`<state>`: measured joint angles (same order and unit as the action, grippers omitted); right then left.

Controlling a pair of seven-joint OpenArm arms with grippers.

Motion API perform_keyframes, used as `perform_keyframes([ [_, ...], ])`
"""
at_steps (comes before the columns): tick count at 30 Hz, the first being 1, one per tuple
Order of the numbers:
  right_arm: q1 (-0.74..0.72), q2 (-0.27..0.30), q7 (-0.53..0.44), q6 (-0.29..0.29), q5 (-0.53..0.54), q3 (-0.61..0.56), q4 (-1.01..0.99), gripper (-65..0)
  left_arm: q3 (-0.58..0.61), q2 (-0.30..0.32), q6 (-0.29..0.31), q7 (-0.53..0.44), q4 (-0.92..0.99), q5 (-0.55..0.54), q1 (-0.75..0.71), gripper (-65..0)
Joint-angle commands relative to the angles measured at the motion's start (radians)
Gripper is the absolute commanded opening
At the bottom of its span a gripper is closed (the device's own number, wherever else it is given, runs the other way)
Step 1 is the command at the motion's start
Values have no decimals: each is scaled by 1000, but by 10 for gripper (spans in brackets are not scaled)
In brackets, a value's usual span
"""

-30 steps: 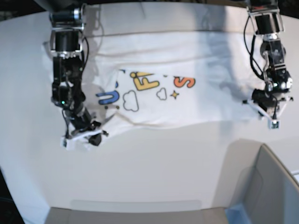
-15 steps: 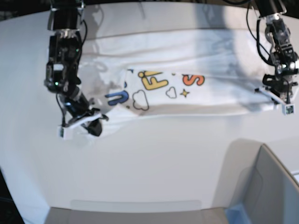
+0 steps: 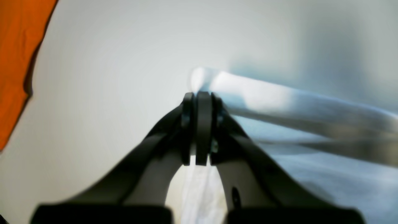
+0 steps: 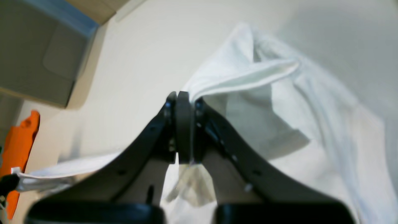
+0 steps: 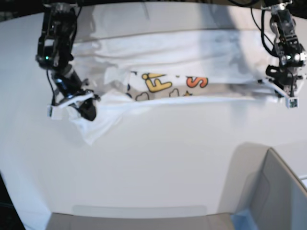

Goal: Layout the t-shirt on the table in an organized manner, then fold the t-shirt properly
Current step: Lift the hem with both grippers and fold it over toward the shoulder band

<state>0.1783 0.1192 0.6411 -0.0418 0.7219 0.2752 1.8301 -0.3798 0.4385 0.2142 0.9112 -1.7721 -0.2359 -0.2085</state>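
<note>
Across the far half of table (image 5: 158, 158): t-shirt (image 5: 172, 52) is lying stretched between the two arms, long axis running side to side in the base view
T-shirt material: thin white cloth, soft and creased; yellow and orange bubble letters are showing near its middle, partly hidden under a fold
T-shirt shape: near edge is being pulled into a taut, nearly straight ridge from one gripper to the other; a loose flap is drooping onto the table below the right gripper
Right gripper (image 4: 183, 102): black fingers are pressing together and pinching a bunched corner of the t-shirt, at the left of the base view (image 5: 81, 103)
Left gripper (image 3: 199, 99): fingers are pressing together on a thin edge of the t-shirt, at the right of the base view (image 5: 283, 98)
Table surface: smooth, plain white, matte; curved edge is showing along the far left of the base view
Open room: broad bare tabletop is lying in front of the t-shirt toward the camera; much less room is remaining behind it
Grey box (image 5: 278, 191): flat-sided, with a blue corner, sitting at the near right, well apart from the t-shirt
Orange object (image 3: 15, 62): showing at the left edge of the left wrist view; blurred, cannot tell what it is
</note>
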Motion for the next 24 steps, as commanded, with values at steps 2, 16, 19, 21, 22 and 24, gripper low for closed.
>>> perform_keyframes([
  [2,20,15,-27,12,12,5,47,-650,-9,19,-3,-28,-61,7,-29,-650],
  [16,261,14,-28,12,14,28,217,-650,-14,3,-6,-28,-114,11,-148,-650],
  [19,295,7,-30,12,14,62,219,-650,-52,-7,-5,-28,-116,11,-157,-650],
  [21,315,7,-30,12,14,74,219,-650,-84,-27,-3,-28,-116,11,-159,-650],
  [22,326,7,-30,13,14,83,221,-650,-101,-30,-3,-28,-116,11,-170,-650],
  [24,344,7,-30,15,14,94,221,-650,-109,-30,-3,-28,-116,8,-190,-650],
])
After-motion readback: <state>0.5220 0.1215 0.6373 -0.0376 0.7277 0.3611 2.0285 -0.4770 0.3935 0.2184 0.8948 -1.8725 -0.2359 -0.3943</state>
